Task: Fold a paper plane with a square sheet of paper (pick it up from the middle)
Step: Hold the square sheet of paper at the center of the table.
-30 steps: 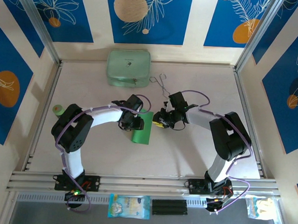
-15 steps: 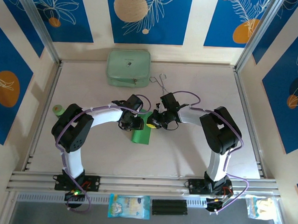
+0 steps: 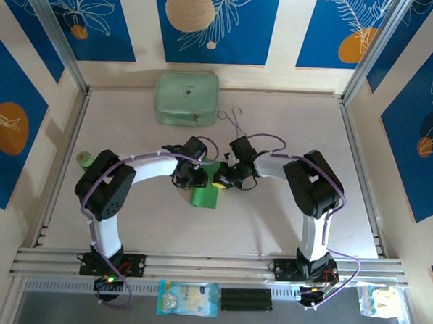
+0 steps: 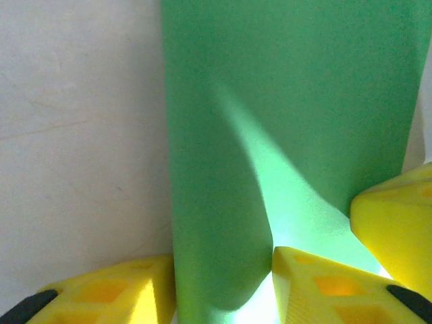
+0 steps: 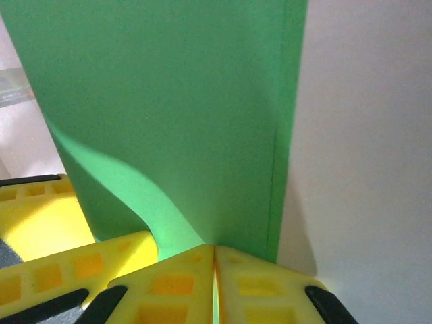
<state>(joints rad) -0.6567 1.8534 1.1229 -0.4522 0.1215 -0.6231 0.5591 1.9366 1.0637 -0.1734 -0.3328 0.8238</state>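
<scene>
Square sheet of paper [image 3: 204, 195] now has both grippers on it; the right gripper [image 3: 221, 179] has swung in from the right over the last second and pinched shut on the paper's edge, its fingers [image 5: 256, 277] meeting with green between them; the left gripper [image 3: 192, 177], just beside it, stays half-closed around a curled fold, both fingers touching the sheet; the paper hangs between the two, its tail trailing on the desk [image 3: 271, 223]; that looks like a two-handed crease being set up; mint case [image 3: 186, 97] lies well beyond the left gripper, wire tongs [image 3: 233, 121] near, beyond the right gripper, neither blocking; the tight spot is the grippers crowding each other.
</scene>
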